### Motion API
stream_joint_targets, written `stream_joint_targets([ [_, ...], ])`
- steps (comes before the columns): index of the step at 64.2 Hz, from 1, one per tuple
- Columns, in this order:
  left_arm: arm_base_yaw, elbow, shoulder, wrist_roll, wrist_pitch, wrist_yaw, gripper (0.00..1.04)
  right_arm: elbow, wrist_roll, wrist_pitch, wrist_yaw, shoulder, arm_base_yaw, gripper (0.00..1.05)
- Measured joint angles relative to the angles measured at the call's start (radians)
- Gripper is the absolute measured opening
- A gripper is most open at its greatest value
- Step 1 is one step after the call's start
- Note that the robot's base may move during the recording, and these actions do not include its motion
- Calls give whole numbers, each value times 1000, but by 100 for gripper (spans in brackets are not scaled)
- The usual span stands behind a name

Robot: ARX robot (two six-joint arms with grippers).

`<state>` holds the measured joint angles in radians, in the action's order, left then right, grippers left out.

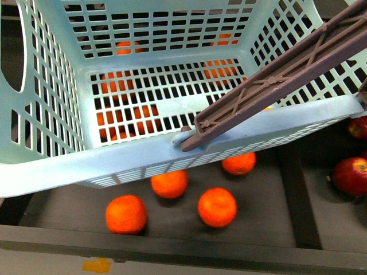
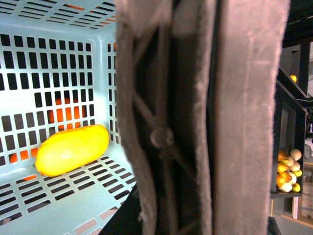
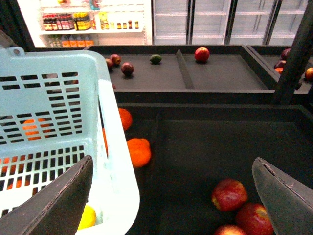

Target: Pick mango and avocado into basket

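Right wrist view: right gripper [image 3: 172, 164] gaping wide, gripping nothing, hovering over dark bin [image 3: 205, 147]; red apples [image 3: 229, 194] lying in it. Left gripper not showing, state cannot be told, brown handle [image 2: 195, 117] filling left wrist view. Mango [image 2: 72, 149] lying on basket [image 1: 114, 160] floor. Avocado [image 3: 155, 58] sitting in far tray [image 3: 146, 78], outside basket. Oranges [image 1: 217, 207] lying below basket.

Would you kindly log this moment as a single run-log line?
mango: in basket | avocado, likely: far tray | right pincer: open, empty | left pincer: unclear
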<state>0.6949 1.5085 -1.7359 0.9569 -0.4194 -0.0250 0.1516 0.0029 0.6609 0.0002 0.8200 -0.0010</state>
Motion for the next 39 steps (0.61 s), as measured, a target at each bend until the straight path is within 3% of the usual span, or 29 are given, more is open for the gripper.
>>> stream_joint_targets([
  [39,0,0,0,2,0,-1,14,0,0,0,0,0,0,96],
])
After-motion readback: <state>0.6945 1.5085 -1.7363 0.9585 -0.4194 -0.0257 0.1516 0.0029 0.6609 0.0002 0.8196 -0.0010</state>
